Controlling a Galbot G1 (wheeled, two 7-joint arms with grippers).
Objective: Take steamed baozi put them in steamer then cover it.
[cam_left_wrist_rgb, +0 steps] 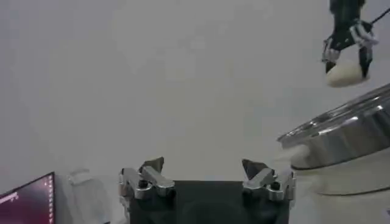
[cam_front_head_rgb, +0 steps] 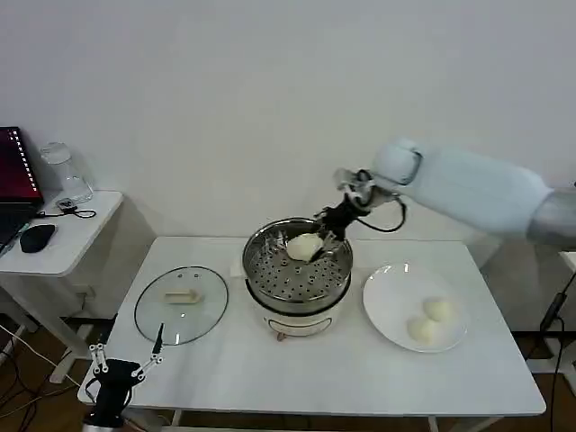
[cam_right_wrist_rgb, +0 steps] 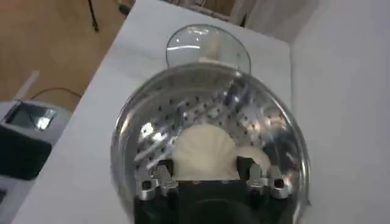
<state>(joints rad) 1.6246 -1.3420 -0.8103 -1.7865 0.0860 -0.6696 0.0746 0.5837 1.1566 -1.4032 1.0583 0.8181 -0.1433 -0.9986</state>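
My right gripper (cam_front_head_rgb: 317, 239) is shut on a cream-white steamed baozi (cam_front_head_rgb: 304, 246), holding it just over the back part of the shiny steamer (cam_front_head_rgb: 297, 286). The right wrist view looks down past the gripper (cam_right_wrist_rgb: 204, 166) at the held baozi (cam_right_wrist_rgb: 204, 151) above the perforated tray (cam_right_wrist_rgb: 183, 115). A second baozi (cam_right_wrist_rgb: 261, 157) lies in the tray beside it. Two more baozi (cam_front_head_rgb: 438, 310) (cam_front_head_rgb: 421, 329) rest on the white plate (cam_front_head_rgb: 385, 290). The glass cover (cam_front_head_rgb: 181, 304) lies flat left of the steamer. My left gripper (cam_front_head_rgb: 121, 367) (cam_left_wrist_rgb: 203, 165) waits open at the table's front left corner.
The white table (cam_front_head_rgb: 360, 382) has bare room in front of the steamer. A side table (cam_front_head_rgb: 67, 247) at the far left carries a mouse (cam_front_head_rgb: 37, 237), a laptop (cam_front_head_rgb: 16, 171) and a glass jar (cam_front_head_rgb: 65, 174). A white wall stands close behind.
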